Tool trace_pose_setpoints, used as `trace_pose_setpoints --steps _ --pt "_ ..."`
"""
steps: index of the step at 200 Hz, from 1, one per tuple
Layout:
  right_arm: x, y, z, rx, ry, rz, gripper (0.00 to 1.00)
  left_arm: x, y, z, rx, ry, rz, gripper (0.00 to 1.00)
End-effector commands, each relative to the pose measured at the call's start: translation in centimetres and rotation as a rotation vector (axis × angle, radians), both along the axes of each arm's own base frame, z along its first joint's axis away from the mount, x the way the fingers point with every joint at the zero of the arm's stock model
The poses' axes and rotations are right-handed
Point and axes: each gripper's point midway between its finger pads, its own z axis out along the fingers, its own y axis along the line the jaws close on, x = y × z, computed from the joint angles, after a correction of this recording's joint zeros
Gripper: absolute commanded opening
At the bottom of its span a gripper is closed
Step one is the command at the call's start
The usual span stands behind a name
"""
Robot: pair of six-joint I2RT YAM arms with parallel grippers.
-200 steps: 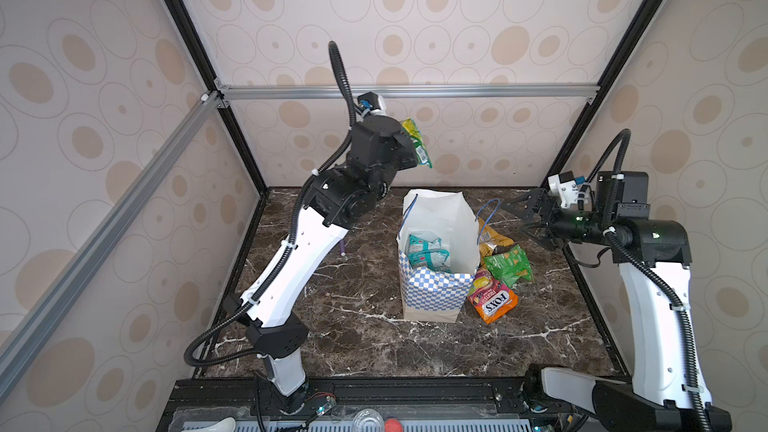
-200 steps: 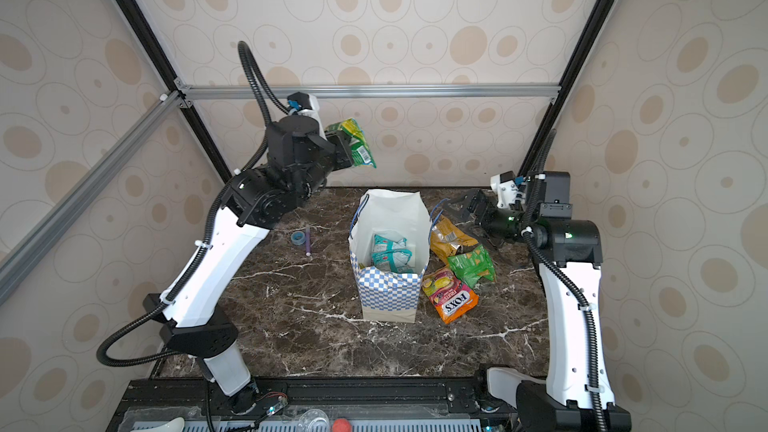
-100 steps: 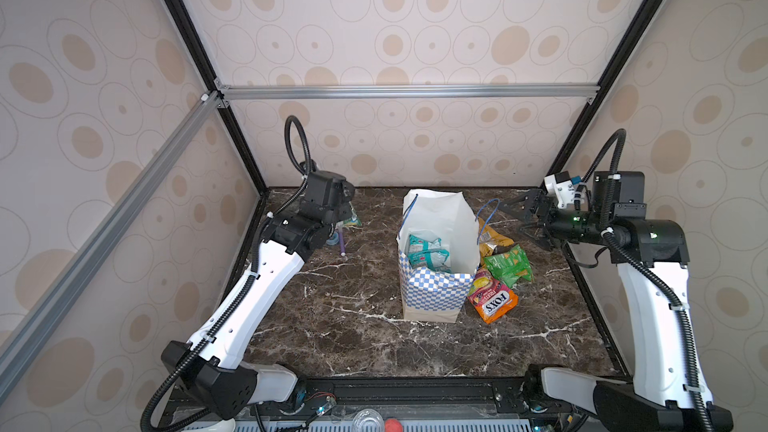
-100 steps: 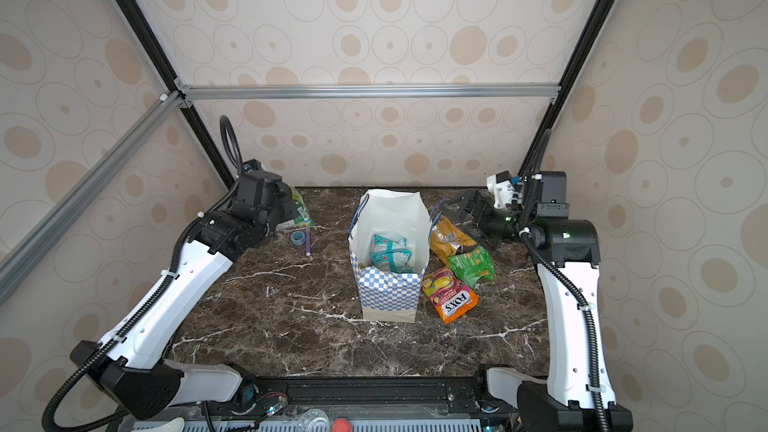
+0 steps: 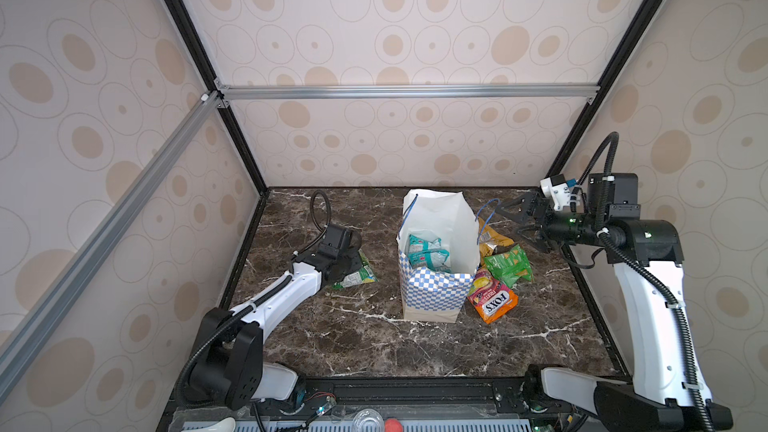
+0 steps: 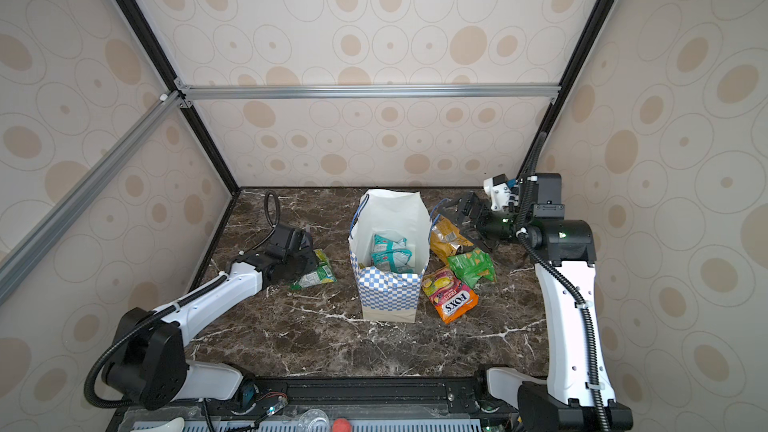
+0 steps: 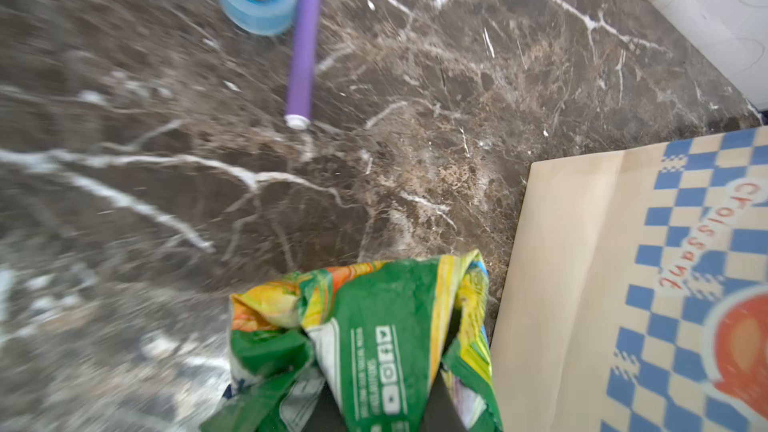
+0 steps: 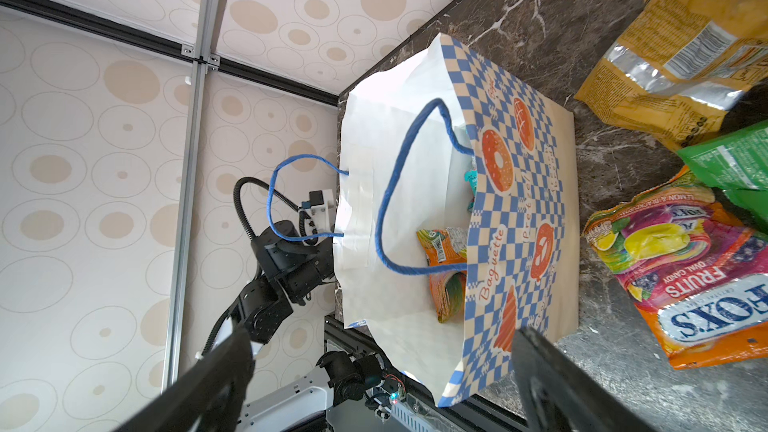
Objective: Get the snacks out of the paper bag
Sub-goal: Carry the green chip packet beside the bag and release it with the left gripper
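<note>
The left gripper [image 7: 378,401] clenched a crumpled green packet [image 5: 358,275] between the tabletop's [image 5: 353,338] left edge and the bag [image 5: 432,297], the right gripper [image 5: 513,222] gaped empty beside it, and the teal packets [image 5: 426,251] inside looked light, crinkly and slippery, best pinched at a crimped seam.

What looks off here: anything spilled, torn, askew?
Nothing spilled or torn; the paper bag stands upright. Only strays: a blue tape roll and a purple pen lie side by side on the table near the green packet; neither is food.
</note>
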Motion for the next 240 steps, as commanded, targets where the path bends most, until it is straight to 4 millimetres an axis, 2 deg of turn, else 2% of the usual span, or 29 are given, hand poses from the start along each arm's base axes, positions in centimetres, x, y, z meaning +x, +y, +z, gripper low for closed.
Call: trace_pose_setpoints --steps 1,37,65,83,101,109,134,155,171,213,240 --pt "-0.8 0.1 -0.3 -0.007 0.005 -0.002 1.0 3.9 -2.8 2.5 -0.133 -0.149 -0.02 0.0" --pt "-1.0 -0.2 -0.3 -0.018 0.002 -0.018 1.0 6.1 -5.8 0.9 -0.097 -0.126 -0.107 0.0" --pt "-1.3 -0.3 -0.2 -0.025 -0.003 -0.026 1.0 6.9 -6.0 0.0 -0.051 -0.12 -0.107 0.0" --pt "-1.4 -0.3 -0.2 -0.031 -0.006 -0.025 1.0 7.2 -5.8 0.2 -0.037 -0.128 -0.096 0.14" --pt "-1.3 -0.4 -0.2 -0.035 -0.005 -0.03 1.0 7.3 -5.8 1.4 -0.043 -0.156 -0.093 0.26" --pt "-1.2 -0.5 -0.2 -0.037 -0.006 -0.032 1.0 7.4 -5.9 2.2 -0.046 -0.171 -0.093 0.31" --pt "-1.0 -0.5 -0.1 -0.037 -0.007 -0.032 1.0 7.6 -5.8 4.7 -0.04 -0.217 -0.101 0.4" --pt "-0.8 -0.6 -0.1 -0.046 -0.008 -0.037 1.0 7.6 -5.8 6.9 -0.041 -0.249 -0.104 0.51" --pt "-0.7 -0.6 0.0 -0.05 -0.012 -0.038 1.0 7.6 -5.8 9.2 -0.047 -0.289 -0.097 0.56" --pt "-0.4 -0.6 0.0 -0.048 -0.01 -0.034 1.0 7.4 -4.0 17.0 -0.017 -0.382 -0.019 0.64" --pt "-0.3 -0.5 -0.1 -0.046 -0.005 -0.03 1.0 7.6 -4.4 23.7 -0.069 -0.464 -0.024 0.69"
